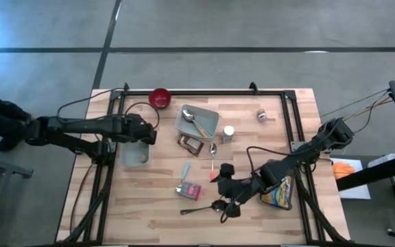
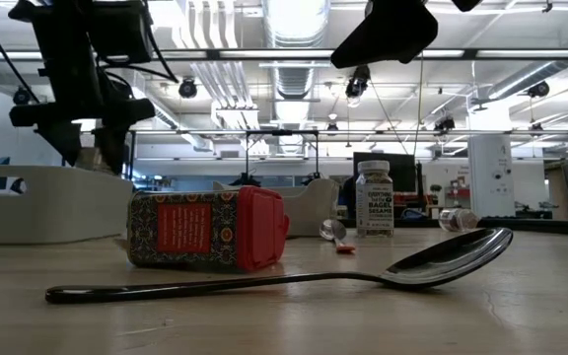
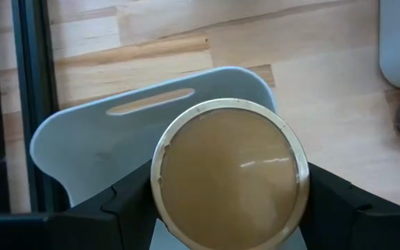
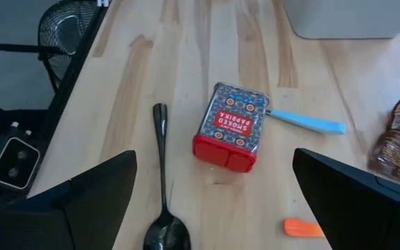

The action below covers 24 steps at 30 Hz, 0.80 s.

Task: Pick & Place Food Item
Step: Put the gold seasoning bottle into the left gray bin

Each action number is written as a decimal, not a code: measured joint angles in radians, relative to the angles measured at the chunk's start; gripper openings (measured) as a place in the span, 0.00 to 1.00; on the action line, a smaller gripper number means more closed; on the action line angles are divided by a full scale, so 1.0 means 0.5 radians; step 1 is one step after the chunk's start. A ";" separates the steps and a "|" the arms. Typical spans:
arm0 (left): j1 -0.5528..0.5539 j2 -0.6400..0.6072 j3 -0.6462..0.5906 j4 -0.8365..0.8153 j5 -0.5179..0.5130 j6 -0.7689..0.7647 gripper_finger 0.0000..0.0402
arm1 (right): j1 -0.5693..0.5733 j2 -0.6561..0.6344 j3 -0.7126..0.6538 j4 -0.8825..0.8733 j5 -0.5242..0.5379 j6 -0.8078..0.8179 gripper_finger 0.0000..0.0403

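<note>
A round jar with a gold rim and a tan top (image 3: 228, 173) fills the left wrist view, with my left gripper (image 3: 228, 215) shut on it. Under it stands a pale grey bin with a slot handle, at the table's left (image 1: 134, 155). In the high view my left gripper (image 1: 149, 134) hides the jar. My right gripper (image 4: 217, 208) stands open above the near middle of the table (image 1: 228, 200), over a red-capped paprika tin (image 4: 231, 125) and a black spoon (image 4: 162, 180), touching neither. My left gripper has the jar between its two fingers (image 3: 127, 205), one on each side of the round wall just under the gold rim (image 3: 157, 182). The fingers come steeply from above. The jar is held over the bin; whether its bottom touches the bin I cannot tell.
A red bowl (image 1: 160, 97) sits at the far edge. A grey bin with a spoon (image 1: 197, 122), a white bottle (image 1: 228, 134), a brown packet (image 1: 190, 144) and a small jar (image 1: 261, 115) stand mid-table. A snack bag (image 1: 280, 193) lies by my right arm.
</note>
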 joint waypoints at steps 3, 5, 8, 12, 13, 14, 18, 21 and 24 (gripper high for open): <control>0.000 0.000 -0.025 0.042 -0.039 -0.011 0.66 | -0.001 0.000 0.000 0.000 0.000 0.000 0.95; 0.004 0.000 -0.042 0.082 -0.050 -0.011 0.66 | -0.002 0.000 0.000 0.000 0.001 0.001 0.95; 0.003 0.000 -0.065 0.140 -0.058 -0.010 0.66 | -0.002 0.000 0.000 -0.001 0.000 0.001 0.95; 0.003 -0.002 -0.088 0.168 -0.081 -0.011 0.66 | 0.003 0.000 0.000 -0.003 0.000 0.001 0.95; 0.003 -0.004 -0.091 0.169 -0.081 -0.010 0.66 | 0.005 0.000 0.000 -0.003 0.000 0.001 0.95; 0.002 -0.004 -0.094 0.172 -0.081 -0.011 0.66 | 0.007 0.000 0.000 -0.004 -0.001 0.001 0.95; 0.003 -0.004 -0.095 0.173 -0.080 -0.011 0.66 | 0.007 0.000 0.000 -0.006 -0.002 0.001 0.95; 0.002 -0.004 -0.101 0.176 -0.078 -0.017 0.66 | 0.007 0.000 0.000 -0.006 -0.002 0.000 0.95; 0.002 -0.006 -0.129 0.182 -0.076 -0.064 0.66 | 0.007 0.000 0.000 -0.006 -0.005 0.007 0.95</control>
